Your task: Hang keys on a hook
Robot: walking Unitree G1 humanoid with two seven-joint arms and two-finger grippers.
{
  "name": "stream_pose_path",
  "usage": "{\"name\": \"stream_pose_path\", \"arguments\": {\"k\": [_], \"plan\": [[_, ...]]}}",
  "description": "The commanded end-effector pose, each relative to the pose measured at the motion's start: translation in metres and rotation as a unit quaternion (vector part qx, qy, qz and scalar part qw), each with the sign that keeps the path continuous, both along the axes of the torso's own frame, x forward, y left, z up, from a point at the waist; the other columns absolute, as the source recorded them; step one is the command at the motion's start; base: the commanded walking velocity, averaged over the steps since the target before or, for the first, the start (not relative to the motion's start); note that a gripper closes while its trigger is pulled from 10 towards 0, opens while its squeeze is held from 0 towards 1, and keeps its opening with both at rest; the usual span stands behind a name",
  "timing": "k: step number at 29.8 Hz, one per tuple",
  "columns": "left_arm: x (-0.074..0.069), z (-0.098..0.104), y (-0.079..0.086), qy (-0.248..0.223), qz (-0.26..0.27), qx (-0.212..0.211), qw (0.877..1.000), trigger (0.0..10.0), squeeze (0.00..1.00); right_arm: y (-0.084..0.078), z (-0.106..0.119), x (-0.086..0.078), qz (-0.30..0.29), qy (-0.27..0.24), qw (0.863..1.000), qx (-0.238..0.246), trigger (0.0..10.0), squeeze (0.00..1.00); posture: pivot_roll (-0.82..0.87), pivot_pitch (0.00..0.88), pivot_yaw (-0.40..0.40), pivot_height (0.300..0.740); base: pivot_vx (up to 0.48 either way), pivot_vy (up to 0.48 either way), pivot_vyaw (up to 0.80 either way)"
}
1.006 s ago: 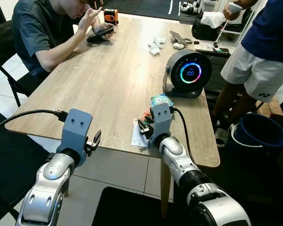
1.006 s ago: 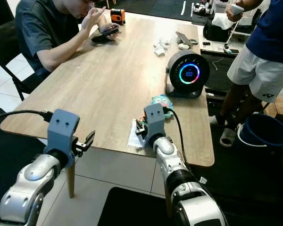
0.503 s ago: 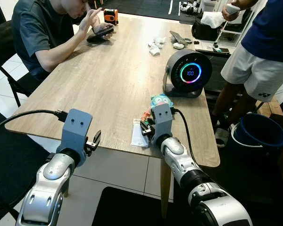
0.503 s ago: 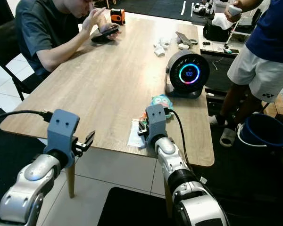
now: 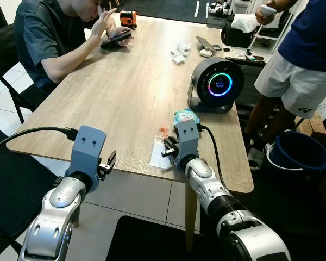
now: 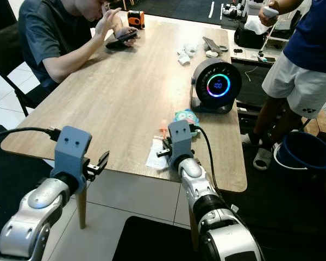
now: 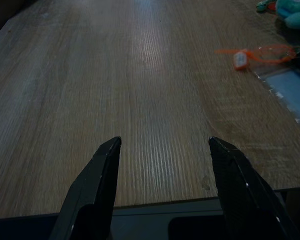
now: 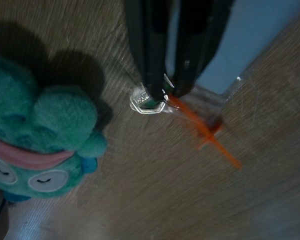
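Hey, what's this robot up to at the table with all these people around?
It is picking up a key at the near edge of the wooden table. Its right gripper has its two black fingers pinched on the small silver key, which carries an orange strap, right beside a teal plush toy and a clear plastic sleeve. The left gripper hangs open in front of the table edge, idle. One person sits at the left side; another stands to the right.

Two silver, jointed robot arms are showing glossy rounded shells and black ribbed collars, each carrying a blue-grey boxy wrist housing with two small dark holes. A black cable is plugging into each housing. The left gripper (image 5: 110, 161) and right gripper (image 5: 167, 148) are wearing long black fingers.
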State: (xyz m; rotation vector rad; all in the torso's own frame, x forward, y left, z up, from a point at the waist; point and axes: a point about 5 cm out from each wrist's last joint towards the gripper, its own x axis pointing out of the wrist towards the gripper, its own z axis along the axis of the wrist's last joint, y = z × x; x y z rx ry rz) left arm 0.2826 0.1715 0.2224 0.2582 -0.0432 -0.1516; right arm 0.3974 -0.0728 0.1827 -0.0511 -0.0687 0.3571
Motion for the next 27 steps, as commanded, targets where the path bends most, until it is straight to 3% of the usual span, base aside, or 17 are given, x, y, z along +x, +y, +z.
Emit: {"name": "stream_pose_path", "arguments": {"k": [1, 3, 4, 5, 6, 14, 24, 25, 26, 27], "plan": [[-0.001, -0.006, -0.002, 0.01, -0.005, -0.004, 1.0, 10.0, 0.0, -0.003, -0.01, -0.001, -0.007, 0.021, 1.0, -0.004, 0.0, 0.0, 0.26, 0.278, -0.06, 0.74, 0.0, 0.0, 0.0], [-0.001, -0.006, -0.003, 0.01, -0.005, -0.004, 1.0, 10.0, 0.0, -0.003, -0.01, -0.001, -0.007, 0.02, 1.0, -0.005, 0.0, 0.0, 0.26, 0.277, -0.06, 0.74, 0.0, 0.0, 0.0], [-0.001, -0.006, -0.003, 0.01, -0.006, -0.004, 1.0, 10.0, 0.0, -0.003, -0.01, -0.001, -0.006, 0.018, 1.0, -0.005, 4.5, 0.0, 0.26, 0.276, -0.059, 0.74, 0.0, 0.0, 0.0], [-0.001, -0.006, -0.003, 0.01, -0.006, -0.004, 1.0, 10.0, 0.0, -0.003, -0.01, -0.001, -0.006, 0.018, 1.0, -0.005, 4.5, 0.0, 0.26, 0.276, -0.059, 0.74, 0.0, 0.0, 0.0], [-0.001, -0.006, -0.003, 0.01, -0.006, -0.003, 1.0, 10.0, 0.0, -0.002, -0.009, -0.002, -0.005, 0.015, 1.0, -0.005, 10.0, 0.0, 0.26, 0.276, -0.059, 0.74, 0.0, 0.0, 0.0], [0.0, -0.006, -0.004, 0.009, -0.009, -0.004, 1.0, 10.0, 0.0, 0.004, 0.001, -0.005, 0.021, -0.027, 0.999, 0.005, 10.0, 0.0, 0.26, 0.268, -0.059, 0.74, 0.0, 0.0, 0.0], [0.001, -0.005, -0.005, 0.008, -0.011, -0.005, 1.0, 10.0, 0.0, -0.019, 0.002, 0.001, -0.043, -0.031, 0.998, -0.019, 10.0, 0.0, 0.25, 0.268, -0.053, 0.74, 0.0, 0.0, 0.0], [0.001, -0.005, -0.006, 0.008, -0.012, -0.005, 1.0, 10.0, 0.0, -0.021, 0.001, 0.001, -0.047, -0.031, 0.998, -0.023, 10.0, 0.58, 0.25, 0.268, -0.053, 0.74, 0.0, 0.0, 0.0], [0.001, -0.005, -0.006, 0.008, -0.012, -0.005, 1.0, 10.0, 0.0, -0.024, 0.0, 0.001, -0.053, -0.028, 0.998, -0.025, 10.0, 1.0, 0.25, 0.268, -0.053, 0.74, 0.0, 0.0, 0.0], [0.001, -0.005, -0.006, 0.008, -0.012, -0.005, 1.0, 10.0, 0.0, -0.025, -0.001, 0.001, -0.057, -0.026, 0.998, -0.027, 10.0, 1.0, 0.25, 0.268, -0.053, 0.74, 0.0, 0.0, 0.0]]}}
